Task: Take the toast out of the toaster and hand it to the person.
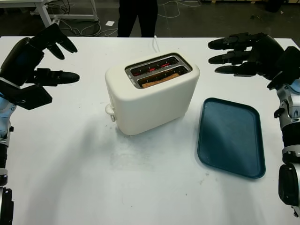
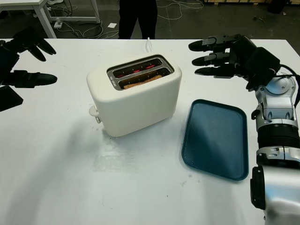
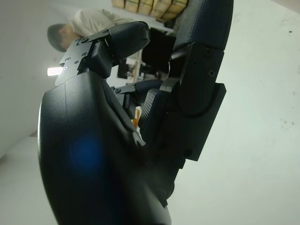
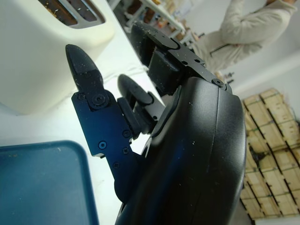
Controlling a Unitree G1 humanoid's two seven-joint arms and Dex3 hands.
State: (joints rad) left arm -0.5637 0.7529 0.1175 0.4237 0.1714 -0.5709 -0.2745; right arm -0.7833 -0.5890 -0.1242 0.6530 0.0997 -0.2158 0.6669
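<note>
A cream two-slot toaster (image 1: pixel 152 96) stands in the middle of the white table, its heating wires glowing red. A slice of toast (image 1: pixel 160 79) sits low in the nearer slot, only its browned top edge showing. My left hand (image 1: pixel 44 58) hovers open above the table to the left of the toaster, holding nothing. My right hand (image 1: pixel 239 54) hovers open to the right of the toaster, behind the tray, fingers pointing at the toaster. A person (image 1: pixel 137 16) in dark trousers stands at the far side of the table.
A dark teal tray (image 1: pixel 229 136) lies flat to the right of the toaster. The toaster's white cord (image 1: pixel 155 43) runs off the far table edge. Beyond the table are floor cables and a white table leg (image 1: pixel 45 14).
</note>
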